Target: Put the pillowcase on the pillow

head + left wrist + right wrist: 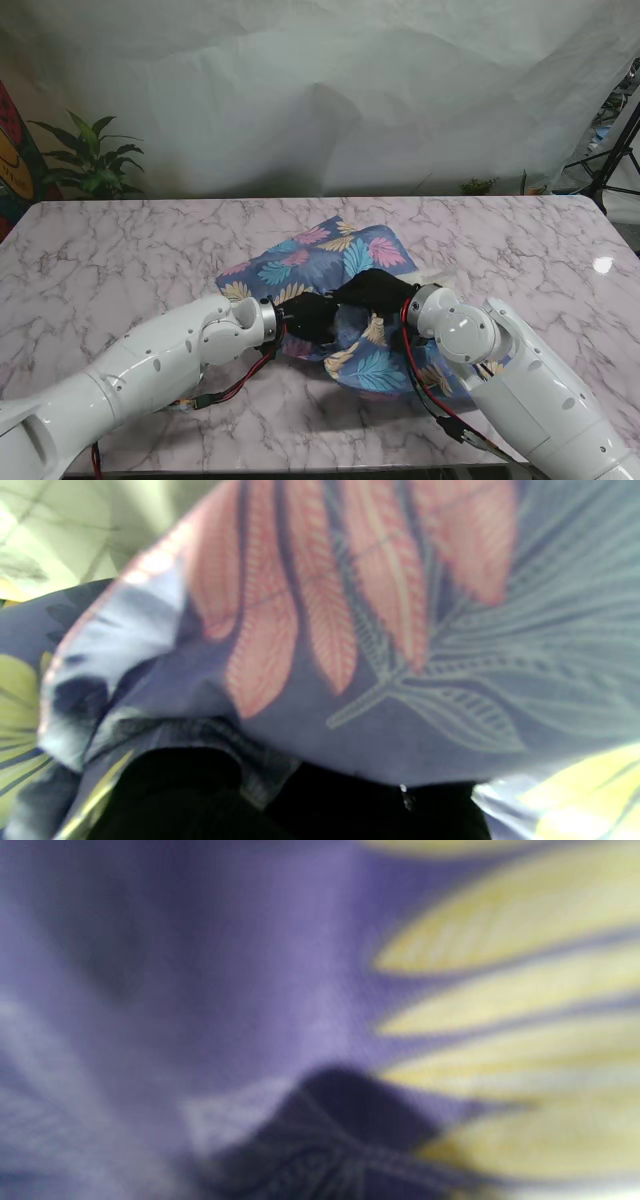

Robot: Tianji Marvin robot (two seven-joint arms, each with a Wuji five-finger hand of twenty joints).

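Stand view: a marble worktop (120, 250) carries a blue pillowcase (330, 255) printed with pink, teal and yellow leaves. The pillowcase lies at the middle of the worktop, somewhat toward the near edge, bunched and creased, with its far part lying flatter and its near part heaped. A pale sliver (432, 272) shows at its right side; whether this is the pillow cannot be told.

The left hand (305, 315), gloved in black, reaches in from the left and is pressed into the heaped near part of the pillowcase. The right hand (375, 290), also black, comes from the right and lies on the cloth just beside the left hand; the two dark shapes meet or nearly meet. The fingers cannot be counted apart, and whether either hand has closed on the cloth cannot be told from this view.

Left wrist view: the pillowcase (350, 630) fills the frame, a pink leaf and a grey-blue leaf in focus, with a black mass (210, 800), apparently the hand, under a hem of cloth. A strip of worktop (50, 520) shows at one corner.

Right wrist view: blurred blue cloth (225, 965) with yellow leaves, very close to the lens; a dark ridged shape (340, 1130) rises from the edge.

Beyond the far edge stand a white backdrop (330, 90) and a potted plant (90, 155) at the far left corner.
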